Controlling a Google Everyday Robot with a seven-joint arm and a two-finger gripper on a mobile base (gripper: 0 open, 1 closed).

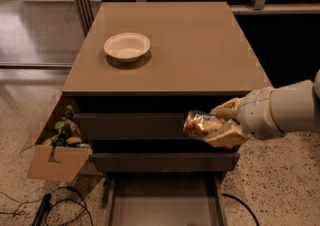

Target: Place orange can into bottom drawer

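The orange can (199, 124), shiny with mottled orange-gold print, lies sideways in my gripper (220, 124), which is shut on it. The gripper comes in from the right on a white arm and holds the can in front of the cabinet's two upper drawers (150, 126), above the right half of the bottom drawer. The bottom drawer (165, 205) is pulled out at the lower edge of the view, a shallow grey tray with thin side walls; nothing shows inside the visible part.
A white bowl (127, 46) sits on the grey-brown cabinet top (200, 45). A cardboard box (55, 155) with colourful packets stands at the cabinet's left side. Black cables (45, 207) lie on the speckled floor at lower left.
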